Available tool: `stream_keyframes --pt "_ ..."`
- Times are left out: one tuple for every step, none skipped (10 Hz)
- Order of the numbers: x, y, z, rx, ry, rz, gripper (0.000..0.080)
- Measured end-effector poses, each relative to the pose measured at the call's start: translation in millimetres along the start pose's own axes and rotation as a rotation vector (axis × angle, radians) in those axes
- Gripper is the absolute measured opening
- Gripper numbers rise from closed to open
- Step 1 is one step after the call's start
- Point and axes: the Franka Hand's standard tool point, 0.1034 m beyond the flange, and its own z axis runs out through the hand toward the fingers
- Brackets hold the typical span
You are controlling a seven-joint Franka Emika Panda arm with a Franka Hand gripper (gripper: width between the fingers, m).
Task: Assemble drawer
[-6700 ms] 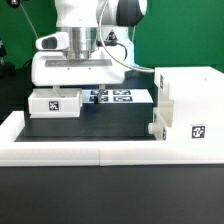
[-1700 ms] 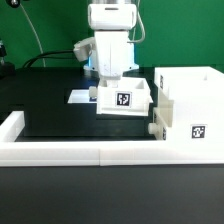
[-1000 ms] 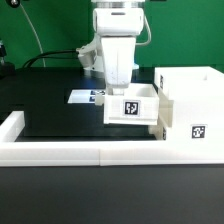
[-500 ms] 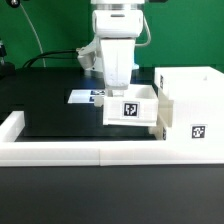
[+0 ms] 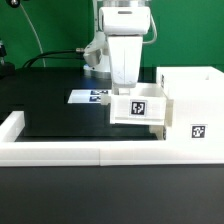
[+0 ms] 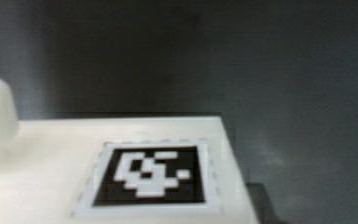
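Note:
My gripper [image 5: 127, 82] reaches down into a small white open-top drawer box [image 5: 140, 108] with a black-and-white tag on its front, and is shut on its wall. The fingertips are hidden behind the box. The box hangs just above the black table, right beside the open side of the tall white housing [image 5: 192, 105] at the exterior view's right. In the wrist view the box's tagged face [image 6: 149, 175] fills the lower part and no fingers show. A second small box is not clearly visible.
The marker board [image 5: 90, 97] lies on the table behind the box. A long low white border wall [image 5: 70, 152] runs along the front, with a raised end [image 5: 12, 122] at the exterior view's left. A small white part [image 5: 156, 130] sticks out at the housing's base.
Since 6.7 s ago the gripper took the small box from the back left and carried it rightward. In the last half second it moved further right, up against the housing.

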Motion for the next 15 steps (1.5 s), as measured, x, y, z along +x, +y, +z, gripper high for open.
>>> stream_keyframes --pt "0.0 -1.3 0.9 0.001 0.0 0.0 0.0042" --pt "0.6 -2.4 1.5 0.003 0.0 -0.001 0.0042" --pt "3.6 -3.6 2.0 0.006 0.0 -0.008 0.0042" --pt "8.5 -4.0 1.9 0.006 -0.003 -0.028 0.0042" --pt "13.0 -4.3 1.7 0.003 -0.003 -0.023 0.0042" --pt "14.9 -4.9 1.9 0.003 -0.003 -0.015 0.0042" --pt "13.1 -4.8 2.0 0.003 -0.003 -0.011 0.0042" --pt "13.1 -4.7 1.9 0.003 -0.003 -0.011 0.0042" --pt "13.0 -4.7 1.9 0.003 -0.003 -0.011 0.0042" --pt "13.3 -4.9 2.2 0.005 -0.003 -0.012 0.0042" --pt "14.9 -4.8 2.4 0.005 -0.002 -0.014 0.0042" --pt "16.0 -4.8 2.5 0.006 -0.002 -0.017 0.0042" --pt "19.0 -4.6 3.0 0.006 0.0 -0.026 0.0042" --pt "23.5 -4.9 3.8 0.006 0.002 -0.036 0.0042" --pt "25.7 -5.3 3.9 0.005 0.004 -0.029 0.0042"
